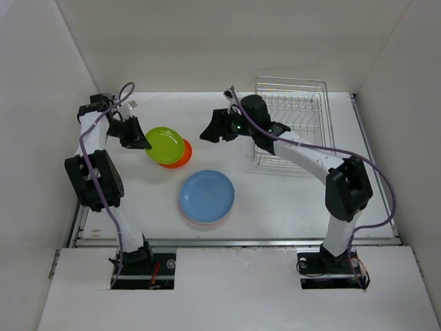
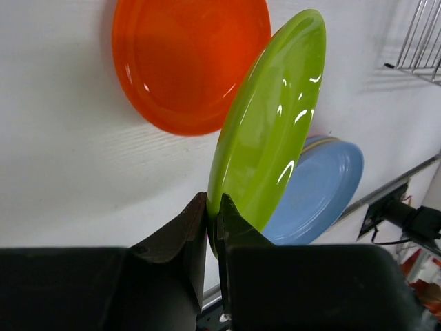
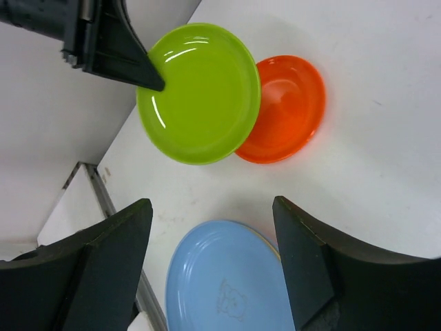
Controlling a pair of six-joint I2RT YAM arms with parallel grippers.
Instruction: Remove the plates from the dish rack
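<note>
Clenched on the rim of the green plate, the left claw holds it tilted above the orange plate, which lies flat on the white tabletop. At four o'clock from the green plate, a blue plate tops a small stack. Over the tabletop near these plates the right claw hangs released, fingers spread wide. Beyond it, at three o'clock in the top view, stands the dish rack.

Orange plate: half hidden beneath my green plate.
Lower plates: only rim slivers under the blue plate (count unclear).
Dish rack: cropped at my left wrist view's corner.
</note>
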